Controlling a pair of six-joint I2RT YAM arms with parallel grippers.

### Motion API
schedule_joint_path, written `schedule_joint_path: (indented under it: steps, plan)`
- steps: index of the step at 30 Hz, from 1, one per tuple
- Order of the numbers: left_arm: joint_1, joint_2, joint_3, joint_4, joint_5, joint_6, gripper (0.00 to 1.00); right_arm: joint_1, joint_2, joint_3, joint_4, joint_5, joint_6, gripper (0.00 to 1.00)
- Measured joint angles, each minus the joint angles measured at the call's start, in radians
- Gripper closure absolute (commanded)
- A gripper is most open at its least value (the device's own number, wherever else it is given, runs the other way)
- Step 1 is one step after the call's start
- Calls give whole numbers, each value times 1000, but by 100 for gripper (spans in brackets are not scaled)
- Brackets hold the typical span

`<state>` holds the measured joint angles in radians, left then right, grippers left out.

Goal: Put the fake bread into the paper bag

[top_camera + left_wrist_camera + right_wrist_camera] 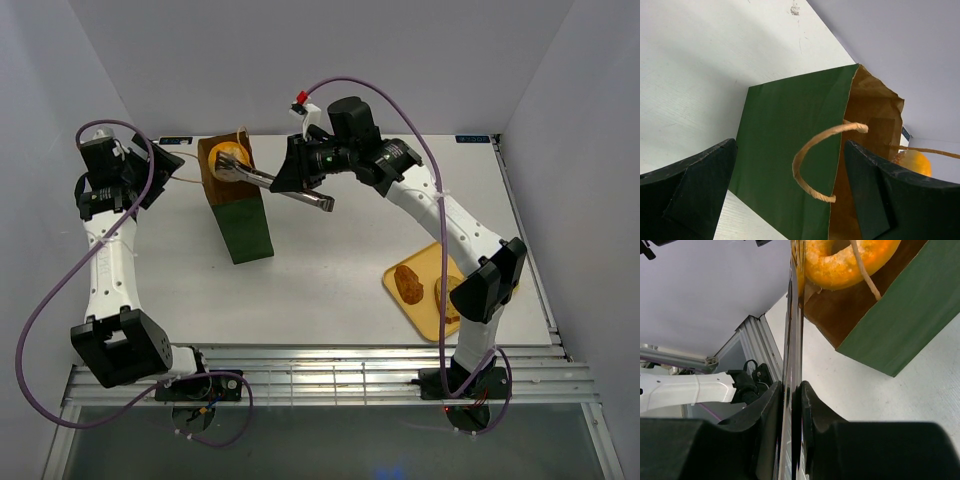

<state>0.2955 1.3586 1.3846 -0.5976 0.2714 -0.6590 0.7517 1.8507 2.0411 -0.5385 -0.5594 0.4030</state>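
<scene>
Top external shows me the tray point(420, 312) near right, while right wrist shows my right gripper point(792, 390) clamped on tongs point(794, 330) reaching the bun point(840, 265) at the paper bag point(900, 325) mouth, my left gripper point(790, 145) standing apart.

The left arm point(108, 265) stretches forward, left gripper point(790, 144) spread wide. The right arm point(445, 215) bends leftward, right gripper point(792, 390) pinching tongs point(300, 193).

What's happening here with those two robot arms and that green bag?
The right pincer is clamped on a pair of metal tongs. The tongs hold a round yellowish bun at the open mouth of the green paper bag. The left pincer is open beside the bag, near its cord handle. Two more bread pieces lie on a yellow tray, not yet bagged.
</scene>
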Motion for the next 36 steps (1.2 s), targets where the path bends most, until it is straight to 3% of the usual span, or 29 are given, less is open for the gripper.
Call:
schedule_joint_path:
  steps: [8, 14, 19, 27, 31, 36]
  plan:
    - [0, 12, 0, 9, 19, -9, 2, -8, 34, 26, 0, 3, 18, 61]
    - [0, 12, -4, 29, 33, -11, 2, -10, 39, 31, 2, 3, 24, 59]
    - [0, 12, -17, 42, 45, -11, 2, -10, 39, 31, 10, 3, 29, 50]
    - [1, 12, -42, 53, 63, -12, 2, -10, 35, 31, 2, 8, 26, 50]
    - [2, 5, -55, 53, 66, -11, 2, -10, -42, -31, -37, 45, 5, 50]
    - [2, -24, -63, 53, 66, -10, 2, -10, -280, -194, -106, 103, -29, 50]
